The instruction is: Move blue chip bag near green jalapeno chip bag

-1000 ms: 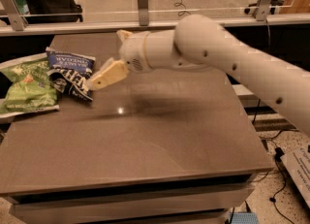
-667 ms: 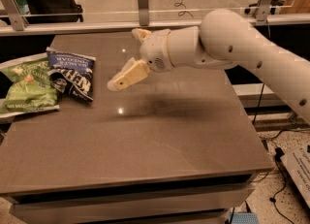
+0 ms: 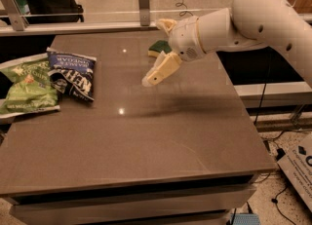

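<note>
The end effector [image 3: 157, 74] hangs empty mid-frame; it is fully open. At left, blue chip bag [image 3: 73, 73] touches green jalapeno chip bag [image 3: 28, 86]: placement looks done, withdrawal next.

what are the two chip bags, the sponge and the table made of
The blue bag and green bag look like glossy plastic foil, crinkled with glints. The sponge seems soft matte foam, green top over a yellowish edge. The table is perhaps smooth brown laminate, showing light reflections. The gripper hangs above the table, right of the bags.
</note>
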`<state>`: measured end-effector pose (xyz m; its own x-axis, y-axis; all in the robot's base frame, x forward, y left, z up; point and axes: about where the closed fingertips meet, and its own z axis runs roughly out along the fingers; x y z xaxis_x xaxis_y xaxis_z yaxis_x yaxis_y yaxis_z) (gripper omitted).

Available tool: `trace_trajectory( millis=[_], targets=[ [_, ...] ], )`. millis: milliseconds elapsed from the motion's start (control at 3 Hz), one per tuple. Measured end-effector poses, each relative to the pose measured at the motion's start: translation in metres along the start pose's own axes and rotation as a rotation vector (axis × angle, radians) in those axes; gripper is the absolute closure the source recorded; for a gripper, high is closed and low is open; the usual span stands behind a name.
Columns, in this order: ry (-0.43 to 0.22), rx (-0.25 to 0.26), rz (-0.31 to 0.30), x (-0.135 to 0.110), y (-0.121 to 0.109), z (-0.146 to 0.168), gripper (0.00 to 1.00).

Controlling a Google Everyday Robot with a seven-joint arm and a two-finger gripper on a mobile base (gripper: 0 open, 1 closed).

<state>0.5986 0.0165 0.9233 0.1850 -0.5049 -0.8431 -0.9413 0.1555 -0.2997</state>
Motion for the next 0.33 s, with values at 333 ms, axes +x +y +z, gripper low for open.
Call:
trace_trajectory(
  millis=[333],
  targets=[
    [0.000,0.000,0.000,0.0000,0.0000,0.0001,0.00]
  ],
)
